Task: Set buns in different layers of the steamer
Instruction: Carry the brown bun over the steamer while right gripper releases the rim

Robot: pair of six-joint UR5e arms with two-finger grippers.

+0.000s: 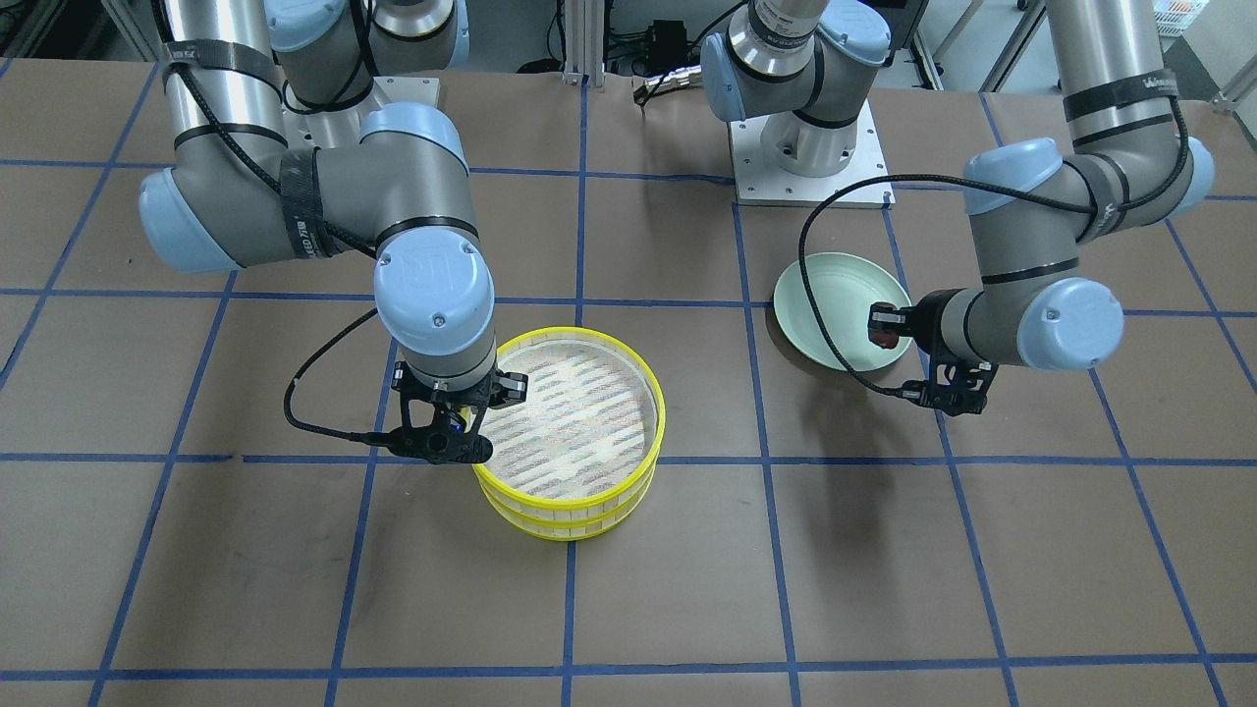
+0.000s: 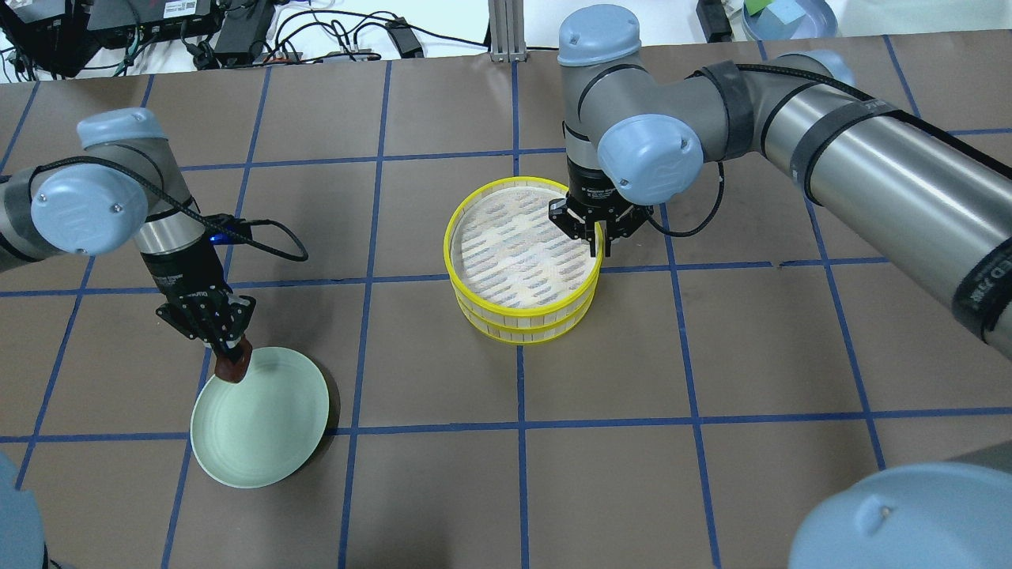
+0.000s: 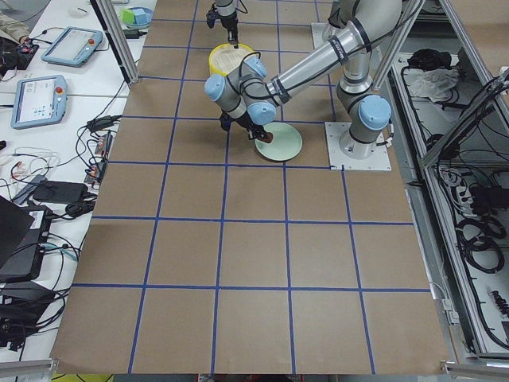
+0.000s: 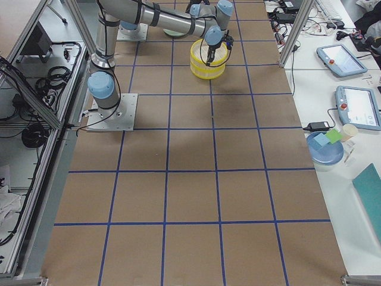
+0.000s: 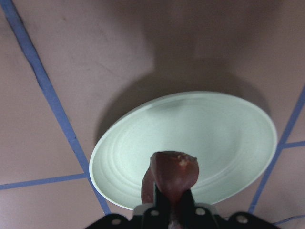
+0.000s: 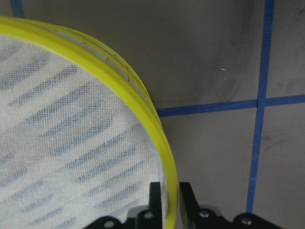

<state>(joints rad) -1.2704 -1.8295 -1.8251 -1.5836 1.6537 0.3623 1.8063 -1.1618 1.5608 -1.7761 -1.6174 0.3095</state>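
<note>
Two steamer layers stand stacked at the table's middle, the top layer (image 2: 456, 237) on the lower layer (image 2: 514, 330). The top layer's mesh floor (image 6: 71, 143) is bare. My right gripper (image 2: 597, 245) is shut on the top layer's yellow rim (image 6: 143, 105), one finger inside and one outside. My left gripper (image 2: 229, 356) is shut on the dark reddish-brown bun (image 5: 174, 172) and holds it just above the near edge of the pale green plate (image 2: 265, 431). The plate carries nothing else. The cream-white bun shows in no view.
The table is brown paper with blue tape grid lines. The plate (image 1: 830, 295) lies about one grid square from the steamer stack (image 1: 589, 511). The arms' white base plates (image 1: 815, 177) stand at the robot's side of the table.
</note>
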